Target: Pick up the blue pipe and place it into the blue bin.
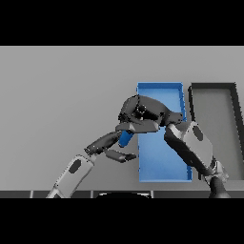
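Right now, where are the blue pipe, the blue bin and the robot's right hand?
blue pipe (pixel 126 138), head view, its lower end below the fingers.
blue bin (pixel 164 167), head view, bare floor near the front.
right hand (pixel 138 114), head view, the back of the hand, curled round the pipe.

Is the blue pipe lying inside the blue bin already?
No, the blue pipe is held in the right robot hand at the blue bin's left edge, not lying inside.

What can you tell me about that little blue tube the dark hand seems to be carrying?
The blue pipe is a short, plain, smooth cylinder, most of it hidden. Only its lower end shows, sticking out below the right hand, whose curled fingers grip it from above. It hangs tilted, just at the left edge of the blue bin, not yet inside. The left hand lies close beside it; whether they touch is unclear.
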`<state>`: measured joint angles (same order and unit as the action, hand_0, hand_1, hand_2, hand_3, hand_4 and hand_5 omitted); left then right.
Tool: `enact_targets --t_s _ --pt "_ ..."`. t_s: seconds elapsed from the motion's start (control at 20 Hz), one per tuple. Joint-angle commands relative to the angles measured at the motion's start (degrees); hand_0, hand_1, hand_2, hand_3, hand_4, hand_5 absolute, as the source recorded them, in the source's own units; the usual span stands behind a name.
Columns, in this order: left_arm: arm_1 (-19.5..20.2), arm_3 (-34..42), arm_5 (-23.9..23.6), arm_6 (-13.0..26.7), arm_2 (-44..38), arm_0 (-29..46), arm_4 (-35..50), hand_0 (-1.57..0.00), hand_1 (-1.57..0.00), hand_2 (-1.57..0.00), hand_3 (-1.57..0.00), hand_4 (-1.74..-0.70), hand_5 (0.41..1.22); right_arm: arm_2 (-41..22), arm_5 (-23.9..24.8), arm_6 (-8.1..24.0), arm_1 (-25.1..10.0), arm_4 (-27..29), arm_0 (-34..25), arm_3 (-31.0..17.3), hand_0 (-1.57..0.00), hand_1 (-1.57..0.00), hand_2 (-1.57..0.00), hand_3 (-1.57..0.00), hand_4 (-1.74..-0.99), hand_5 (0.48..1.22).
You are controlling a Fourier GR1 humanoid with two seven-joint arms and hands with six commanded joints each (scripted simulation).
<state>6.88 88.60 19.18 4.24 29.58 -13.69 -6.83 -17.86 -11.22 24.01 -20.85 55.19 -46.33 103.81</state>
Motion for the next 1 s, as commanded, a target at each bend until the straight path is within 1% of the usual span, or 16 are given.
enact_targets --t_s 0.0,0.05,0.1,0.15,0.25,0.3,0.4,0.45,0.5,0.55,0.6,0.7,0.75,0.8,0.9,0.95 --pt "-0.1 0.41 0.08 0.41 0.19 -0.04 0.03 0.0 0.0 0.0 0.0 -0.92 0.503 1.62 0.56 0.27 -0.52 1.73 -2.74 -1.89 -1.57 -1.57 -1.57 -1.57 -1.707 1.141" --pt "0.13 1.06 0.2 0.62 -0.14 -0.04 0.54 0.0 0.0 0.0 0.0 -0.92 0.503 3.35 0.01 -0.98 -1.93 1.5 -5.49 -3.79 -1.57 -1.57 -1.57 -1.57 -1.714 1.134" --pt "0.31 0.94 0.17 0.03 0.13 0.2 0.12 0.0 0.0 0.0 0.0 -0.91 0.502 4.4 0.54 -1.55 -2.96 1.58 -6.86 -4.02 -1.57 -1.57 -1.57 -1.57 -1.72 1.127" --pt "0.38 1.16 0.37 0.01 0.04 -0.03 0.31 0.0 0.0 0.0 0.0 -0.91 0.502 5.72 2.65 -1.9 -3.86 0.98 -8.6 -4.97 -1.57 -1.57 -1.57 -1.57 -1.724 1.117" --pt "0.7 1.88 0.53 -0.48 0.29 0.71 0.36 0.0 0.0 0.0 0.0 -0.9 0.495 8.25 5.23 -1.77 -5.72 -0.55 -12.17 -9.76 -1.57 -1.57 -1.57 -1.57 -1.73 1.11" --pt "0.83 2.37 0.84 0.06 -0.03 0.94 1.13 0.0 0.0 0.0 0.0 -0.91 0.492 8.98 5.44 -2.53 -6.37 -2.29 -12.87 -12.12 -1.57 -1.57 -1.57 -1.57 -1.732 1.117" --pt "0.59 1.48 0.6 0.35 -0.17 0.48 0.75 0.0 0.0 0.0 0.0 -0.91 0.491 10.8 6.76 -1.43 -7.71 -4.23 -13.01 -17.0 -1.57 -1.57 -1.57 -1.57 -1.735 1.131" --pt "0.71 2.04 0.61 0.6 -0.42 0.32 1.03 0.0 0.0 0.0 0.0 -0.91 0.49 11.29 6.26 -1.19 -8.5 -6.33 -13.14 -20.43 -1.57 -1.57 -1.57 -1.57 -1.736 1.135" --pt "1.07 2.13 0.65 -0.18 -0.51 0.6 1.0 0.0 0.0 0.0 0.0 -0.91 0.487 11.53 5.89 -0.69 -8.94 -7.78 -12.26 -22.67 -1.57 -1.57 -1.57 -1.57 -1.737 1.135" --pt "1.49 2.52 0.79 0.03 -0.98 0.82 1.52 0.0 0.0 0.0 0.0 -0.91 0.487 12.29 6.51 -0.2 -9.2 -8.47 -10.41 -24.26 -1.57 -1.57 -1.57 -1.57 -1.738 1.129" --pt "1.16 2.37 0.64 0.29 -1.2 0.43 1.77 0.0 0.0 0.0 0.0 -0.91 0.489 12.6 6.78 0.22 -9.33 -8.88 -8.13 -24.21 -1.57 -1.57 -1.57 -1.57 -1.739 1.124" --pt "0.91 2.25 0.49 1.03 -0.69 0.76 1.26 0.0 0.0 0.0 0.0 -0.9 0.489 12.74 7.22 0.6 -8.88 -10.84 -4.68 -26.3 -1.57 -1.57 -1.57 -1.57 -1.74 1.117" --pt "1.16 1.88 0.62 0.4 -0.54 1.02 0.93 0.0 0.0 0.0 0.0 -0.89 0.487 12.44 7.6 1.29 -8.64 -11.89 -2.99 -26.4 -1.57 -1.57 -1.57 -1.57 -1.74 1.121" --pt "1.17 1.49 0.75 0.9 -0.87 0.79 1.24 0.0 0.0 0.0 0.0 -0.89 0.483 12.2 8.41 2.05 -8.45 -12.21 -0.03 -24.78 -1.57 -1.57 -1.57 -1.57 -1.74 1.122" --pt "1.15 2.14 0.6 0.84 -1.05 0.9 1.59 0.0 0.0 0.0 0.0 -0.89 0.474 11.73 9.82 4.69 -8.15 -13.92 3.58 -24.86 -1.57 -1.57 -1.57 -1.57 -1.74 1.12" --pt "1.15 1.45 0.48 0.68 -1.24 0.77 1.42 0.0 0.0 0.0 0.0 -0.89 0.473 11.63 10.33 5.18 -7.35 -14.06 5.92 -25.09 -1.57 -1.57 -1.57 -1.57 -1.741 1.12"
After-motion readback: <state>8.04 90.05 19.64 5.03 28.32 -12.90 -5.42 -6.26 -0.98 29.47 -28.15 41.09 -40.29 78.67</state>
